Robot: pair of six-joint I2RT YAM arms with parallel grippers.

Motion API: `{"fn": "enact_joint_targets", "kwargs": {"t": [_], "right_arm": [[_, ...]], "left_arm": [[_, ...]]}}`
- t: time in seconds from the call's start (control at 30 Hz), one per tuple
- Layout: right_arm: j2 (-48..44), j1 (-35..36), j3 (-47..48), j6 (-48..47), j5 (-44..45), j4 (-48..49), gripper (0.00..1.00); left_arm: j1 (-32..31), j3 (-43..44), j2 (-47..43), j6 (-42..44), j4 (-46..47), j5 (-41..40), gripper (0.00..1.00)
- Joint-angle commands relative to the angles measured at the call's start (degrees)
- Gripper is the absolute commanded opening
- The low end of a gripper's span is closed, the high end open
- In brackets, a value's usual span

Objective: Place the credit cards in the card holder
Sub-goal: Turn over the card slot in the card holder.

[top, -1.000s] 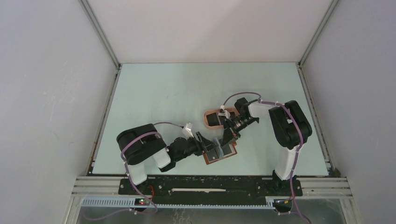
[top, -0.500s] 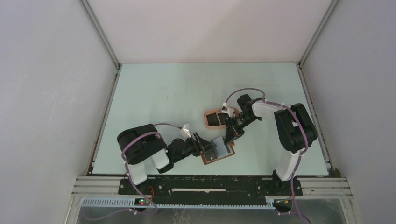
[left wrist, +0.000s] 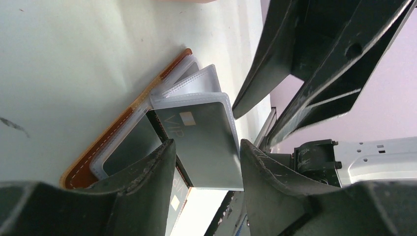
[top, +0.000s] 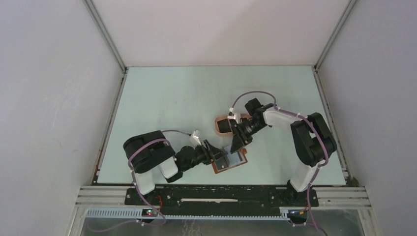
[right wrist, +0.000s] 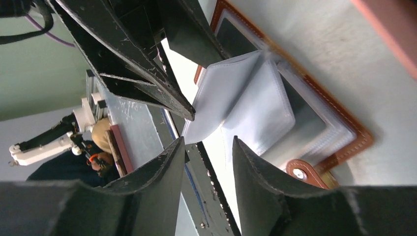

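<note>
The card holder [top: 235, 157] lies open near the front edge, brown leather [right wrist: 344, 123] with clear sleeves [right wrist: 255, 113] fanned up. One sleeve holds a grey credit card [left wrist: 201, 142] marked VIP; a second VIP card [left wrist: 172, 199] lies below it. My left gripper [top: 222, 160] [left wrist: 206, 147] is open, its fingers straddling that raised sleeve. My right gripper [top: 236, 143] [right wrist: 209, 142] hangs open just above the sleeves with nothing between its fingers. Dark credit cards [top: 223, 125] lie in the pink tray [top: 217, 129].
The pink tray's rim [right wrist: 388, 29] sits right behind the card holder. The holder's snap tab [right wrist: 302, 172] lies under my right finger. Both grippers crowd over the holder, tips a few centimetres apart. White walls enclose the pale table [top: 172, 98].
My right gripper has gone from shut to open and drawn back slightly toward the tray, with its elbow swinging right. The left gripper has stayed at the holder, narrowing slightly.
</note>
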Motion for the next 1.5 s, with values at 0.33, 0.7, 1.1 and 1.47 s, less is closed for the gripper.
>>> {"fn": "enact_joint_targets", "kwargs": {"t": [0.33, 0.7, 1.1, 1.47], "right_arm": [[2.5, 5.7, 1.3, -0.4, 5.1, 0.1, 0.52], [3.0, 3.8, 1.3, -0.3, 3.9, -0.5, 0.46], [3.6, 2.6, 1.4, -0.1, -2.6, -1.0, 0.37], [4.9, 0.9, 1.4, 0.7, -4.0, -1.1, 0.18]], "left_arm": [[0.4, -1.3, -0.4, 0.5, 1.5, 0.4, 0.56], [0.4, -1.4, -0.4, 0.7, 1.6, 0.4, 0.56], [0.4, -1.4, -0.4, 0.8, 1.8, 0.5, 0.57], [0.5, -1.5, -0.4, 0.8, 1.8, 0.5, 0.57]]}}
